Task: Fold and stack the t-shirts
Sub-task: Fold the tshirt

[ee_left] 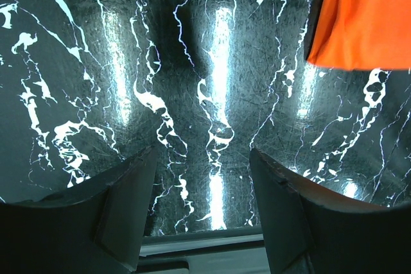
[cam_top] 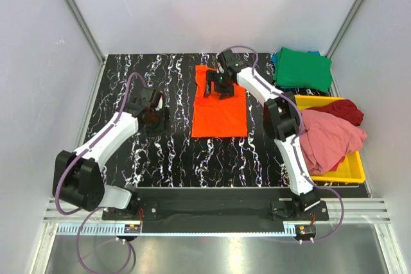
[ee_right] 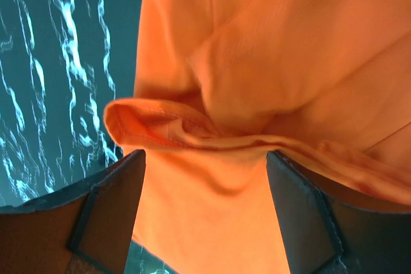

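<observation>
So the orange t-shirt [cam_top: 218, 120] is lying flat in the middle of the bench [cam_top: 167, 152], with its long axis running from the near edge toward the far wall. The right claw [cam_top: 219, 86] sits right over its far end. Its jaws are wide apart, with a raised ridge of orange cloth between them but nothing pinched as far as I can see. The left claw [cam_top: 154, 112] is open too and empty, over bare bench just off the shirt's left edge. My guess is the right arm is nearer — it's smoothing out that far end.
</observation>
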Controlling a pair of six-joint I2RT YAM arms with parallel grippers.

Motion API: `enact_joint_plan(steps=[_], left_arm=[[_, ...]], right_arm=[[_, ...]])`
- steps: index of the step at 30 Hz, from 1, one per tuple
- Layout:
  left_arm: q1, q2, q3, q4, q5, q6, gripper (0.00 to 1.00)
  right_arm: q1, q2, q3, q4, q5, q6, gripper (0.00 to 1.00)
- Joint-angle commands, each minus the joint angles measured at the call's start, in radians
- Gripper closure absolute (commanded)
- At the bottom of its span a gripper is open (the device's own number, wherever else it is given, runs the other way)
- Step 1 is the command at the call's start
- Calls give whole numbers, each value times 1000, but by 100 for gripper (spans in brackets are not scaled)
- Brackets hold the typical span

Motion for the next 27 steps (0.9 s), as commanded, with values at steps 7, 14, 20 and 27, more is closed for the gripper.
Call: enact_joint_plan(steps=[7,14,20,27], left_arm=[[-1,-18,-1,49,-1,-16,35],[-2,58,-4,256,240,-162,36],[-32,209,9,393,306,-219,36],[-51,299,-47,531,309,-277,38]], right_arm=[[-159,32,487,-262,152,-66,16],[-181,-343,-87,-120,208,-54,15],[-213,-645,-672,147,-27,92,18],[-214,-745,-1024,391,-239,214,27]])
